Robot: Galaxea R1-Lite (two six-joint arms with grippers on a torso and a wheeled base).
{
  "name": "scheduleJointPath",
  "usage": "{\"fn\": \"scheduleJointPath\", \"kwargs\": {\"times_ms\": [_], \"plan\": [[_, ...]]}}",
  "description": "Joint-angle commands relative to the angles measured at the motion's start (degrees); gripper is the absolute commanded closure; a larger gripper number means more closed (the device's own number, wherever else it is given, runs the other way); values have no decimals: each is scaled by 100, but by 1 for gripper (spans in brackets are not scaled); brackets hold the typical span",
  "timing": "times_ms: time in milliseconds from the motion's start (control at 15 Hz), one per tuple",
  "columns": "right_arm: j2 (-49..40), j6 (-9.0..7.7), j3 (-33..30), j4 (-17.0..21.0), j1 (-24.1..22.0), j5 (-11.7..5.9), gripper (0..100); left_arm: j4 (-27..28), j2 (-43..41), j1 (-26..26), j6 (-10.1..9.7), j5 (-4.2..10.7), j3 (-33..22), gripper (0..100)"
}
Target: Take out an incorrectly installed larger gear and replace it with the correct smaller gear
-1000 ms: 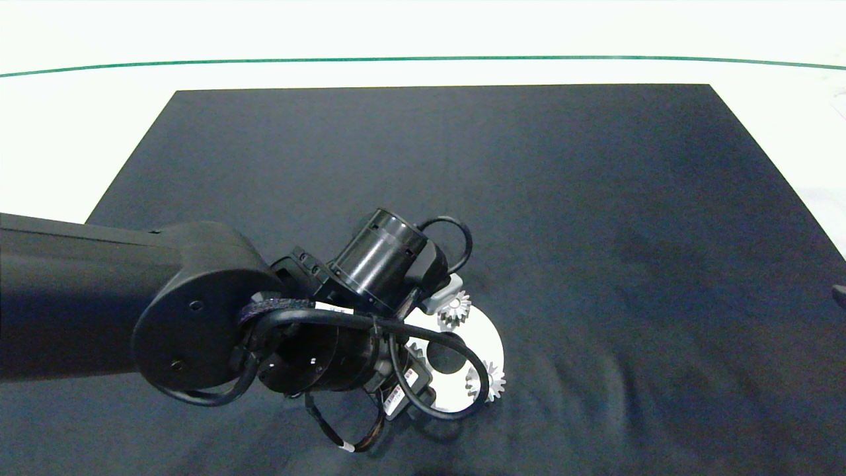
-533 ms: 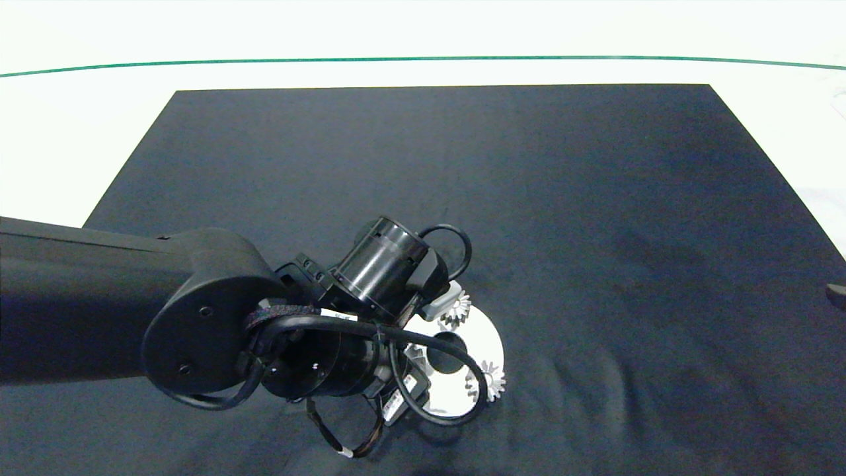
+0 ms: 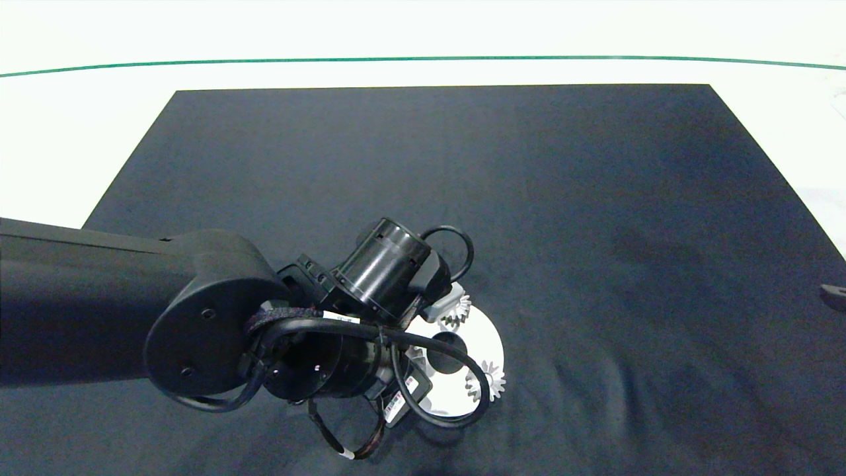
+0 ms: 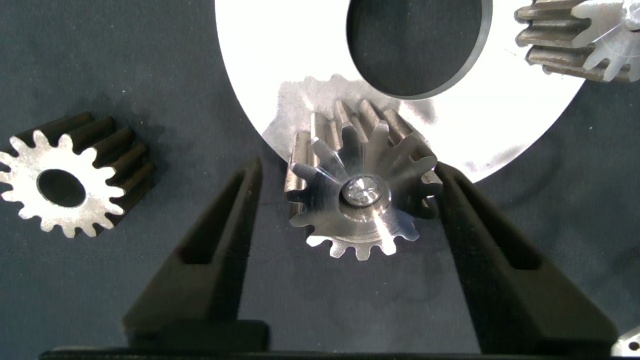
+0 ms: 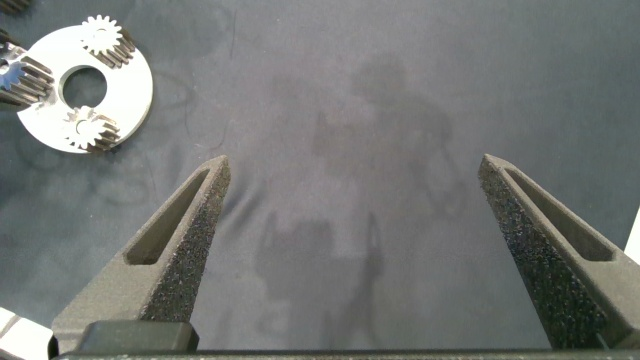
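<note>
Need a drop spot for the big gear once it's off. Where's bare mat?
Bare: the mat beyond and right of the disc, out to the parked right claw. Crowded: the disc, where the left claw straddles the big gear, and the loose small gear beside it.

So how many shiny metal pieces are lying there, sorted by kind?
Larger gear: 1
Small gears: 3, one loose, two on the plate
Round plate with a hole: 1
Total: 5
</note>
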Motion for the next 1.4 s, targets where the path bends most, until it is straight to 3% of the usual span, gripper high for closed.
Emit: {"fn": "scheduleJointPath", "kwargs": {"times_ms": [67, 1133, 1400], "plan": [[-16, -33, 2, 13, 2, 4, 0, 3, 43, 1, -4, -6, -9, 40], [11, -41, 2, 13, 2, 4, 0, -120, 25, 10, -4, 3, -35, 73], [2, -41, 2, 13, 10, 4, 0, -85, -309, 10, -4, 3, 79, 75]]}}
